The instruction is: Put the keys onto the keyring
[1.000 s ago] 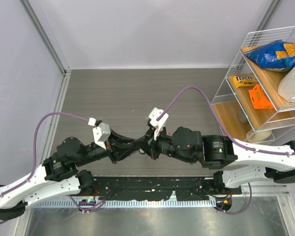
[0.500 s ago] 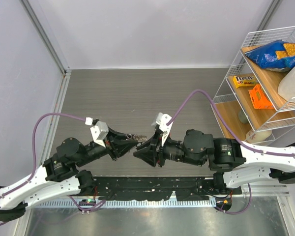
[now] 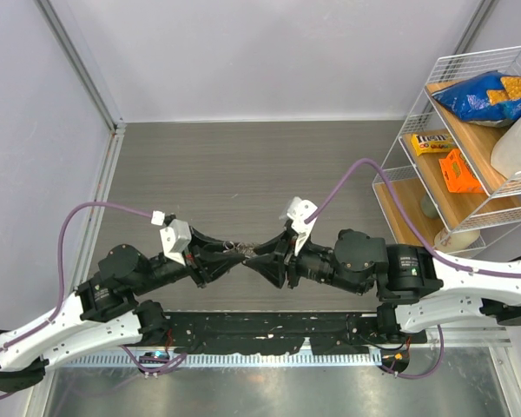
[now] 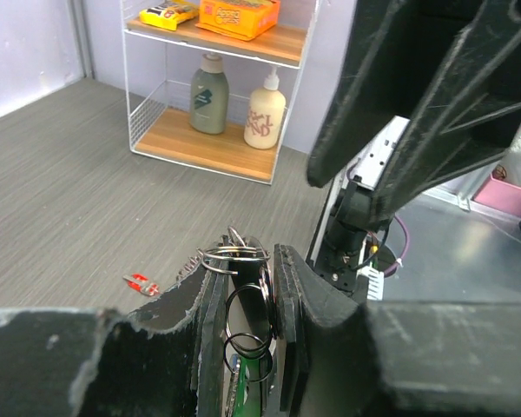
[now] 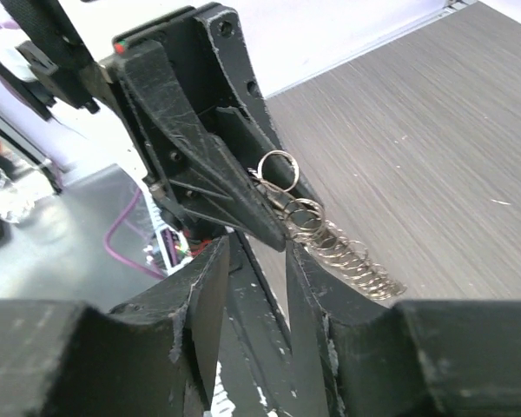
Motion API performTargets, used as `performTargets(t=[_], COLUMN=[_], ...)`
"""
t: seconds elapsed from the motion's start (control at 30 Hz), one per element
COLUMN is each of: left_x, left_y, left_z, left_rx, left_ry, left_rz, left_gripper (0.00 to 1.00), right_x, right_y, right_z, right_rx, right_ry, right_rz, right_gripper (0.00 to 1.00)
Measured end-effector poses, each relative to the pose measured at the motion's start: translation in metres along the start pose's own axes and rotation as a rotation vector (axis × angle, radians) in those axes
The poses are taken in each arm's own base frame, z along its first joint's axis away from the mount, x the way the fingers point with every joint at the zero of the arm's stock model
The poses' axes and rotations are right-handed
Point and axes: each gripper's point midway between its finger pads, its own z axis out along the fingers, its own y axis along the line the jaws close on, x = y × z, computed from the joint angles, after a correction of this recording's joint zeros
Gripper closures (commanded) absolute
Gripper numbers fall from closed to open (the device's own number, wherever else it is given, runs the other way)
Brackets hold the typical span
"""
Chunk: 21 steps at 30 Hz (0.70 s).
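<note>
My left gripper is shut on the keyring, a cluster of thin wire rings pinched between its pads. A green key hangs on the rings deep in the jaws. In the right wrist view the rings and a silver coiled chain stick out of the left fingers. A red key lies loose on the table. My right gripper stands open, tip to tip with the left one, holding nothing. From above the two grippers meet at the keyring.
A white wire shelf stands at the right with snack packets and bottles on its wooden boards. The grey wood-grain table stretches behind the arms. A metal rail runs along the near edge.
The right gripper has opened and drawn back slightly to the right, still at the left gripper's tip. The chain now shows between them. The left gripper keeps its hold.
</note>
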Motion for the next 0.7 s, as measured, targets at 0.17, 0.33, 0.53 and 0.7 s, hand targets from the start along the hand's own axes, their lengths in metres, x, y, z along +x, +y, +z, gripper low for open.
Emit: performTargets(t=[0.17,0.33,0.53,0.7], left_x=[0.008,0.017,0.016,0.017], left_y=[-0.010,-0.028,-0.052,-0.069], left_z=[-0.002,-0.009,-0.024,-0.032], left_rx=[0.067,0.175,0.314,0.422], left_ry=[0.041,0.110,0.125,0.136], left_rz=[0.021,0.044,0.067,0.074], left_gripper=[1.00,1.00,1.00,1.00], right_x=[0.003,0.009,0.008,0.004], right_y=[-0.003,0.003,0.015,0.032], right_z=[0.008,0.003,-0.022,-0.039], right_rx=[0.017,-0.048,-0.180,-0.306], right_ry=[0.048,0.090,0.100,0.088], right_rz=[-0.105,-0.202,-0.261,-0.269], right_gripper=[0.53,0.50,0.49,0.49])
